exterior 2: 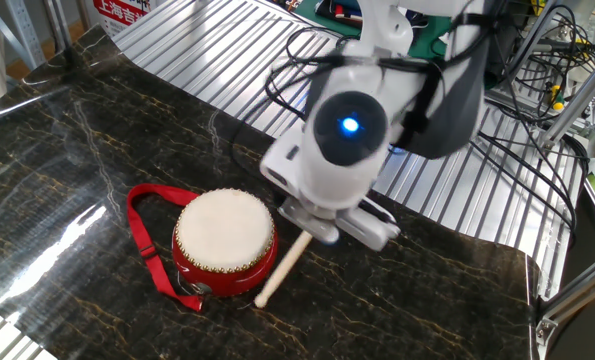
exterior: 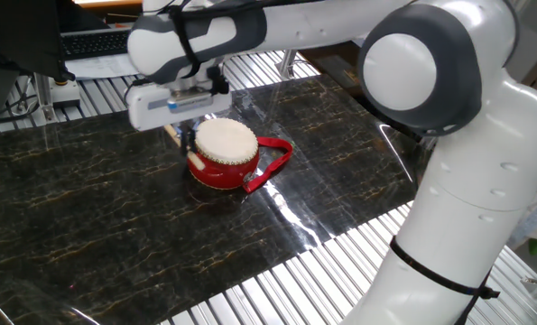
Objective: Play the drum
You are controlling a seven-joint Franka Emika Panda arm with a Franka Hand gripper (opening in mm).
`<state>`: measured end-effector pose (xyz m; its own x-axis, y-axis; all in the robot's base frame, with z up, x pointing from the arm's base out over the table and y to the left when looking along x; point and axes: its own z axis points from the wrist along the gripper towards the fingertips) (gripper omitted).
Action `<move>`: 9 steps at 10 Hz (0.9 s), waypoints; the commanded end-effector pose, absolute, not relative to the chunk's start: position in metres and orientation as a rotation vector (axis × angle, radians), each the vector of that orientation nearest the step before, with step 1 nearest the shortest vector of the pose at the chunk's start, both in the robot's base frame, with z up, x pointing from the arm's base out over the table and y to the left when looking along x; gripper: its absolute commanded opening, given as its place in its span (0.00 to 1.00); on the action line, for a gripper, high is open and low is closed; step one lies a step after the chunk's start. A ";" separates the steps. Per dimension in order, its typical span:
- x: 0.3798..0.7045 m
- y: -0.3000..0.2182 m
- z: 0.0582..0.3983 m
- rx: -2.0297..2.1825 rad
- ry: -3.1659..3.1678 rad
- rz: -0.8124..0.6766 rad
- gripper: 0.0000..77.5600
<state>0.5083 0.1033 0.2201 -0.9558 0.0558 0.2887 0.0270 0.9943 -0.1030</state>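
Dark marbled tabletop [exterior: 87, 208], pale wooden stick [exterior 2: 280, 268], tangled black cables [exterior 2: 537, 130]

One fixed view looks down from behind the robot's base, across the dark marble tabletop [exterior: 87, 226] toward a far desk. The other fixed view faces back from the opposite side, closer in. Both share the drum [exterior: 224, 154] [exterior 2: 225, 243].
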 end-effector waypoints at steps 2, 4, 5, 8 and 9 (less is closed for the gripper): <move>0.502 0.063 0.243 -0.043 -2.798 0.129 0.01; 0.498 0.058 0.248 -0.043 -2.789 0.121 0.01; 0.496 0.056 0.249 -0.046 -2.790 0.123 0.01; 0.494 0.051 0.253 -0.066 -2.781 0.144 0.01; 0.493 0.050 0.254 -0.072 -2.770 0.156 0.01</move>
